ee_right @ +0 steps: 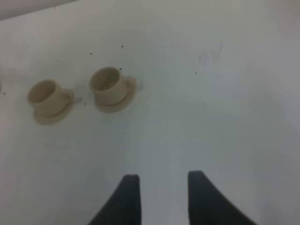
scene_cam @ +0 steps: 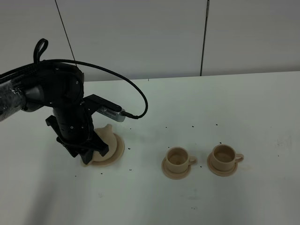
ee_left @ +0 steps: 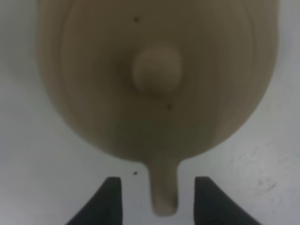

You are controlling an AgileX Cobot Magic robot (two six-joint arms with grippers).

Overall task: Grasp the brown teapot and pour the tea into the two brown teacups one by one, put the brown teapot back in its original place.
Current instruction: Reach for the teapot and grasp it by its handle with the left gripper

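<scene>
White table (scene_cam: 234, 103); brown teapot's (ee_left: 93, 84) handle (ee_left: 164, 206) inside the spread left pincer (ee_left: 157, 183).

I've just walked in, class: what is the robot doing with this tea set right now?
The left gripper is down over the brown teapot, which sits on its wide saucer. Its jaws are open on either side of the handle, not yet closed. The two teacups stand further right and look empty. The right gripper hangs open above the table.

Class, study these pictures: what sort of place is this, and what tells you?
Probably a robotics lab bench: a black robot arm over the brown teapot, two brown teacups set out on a plain white table, blank panelled wall behind.
</scene>
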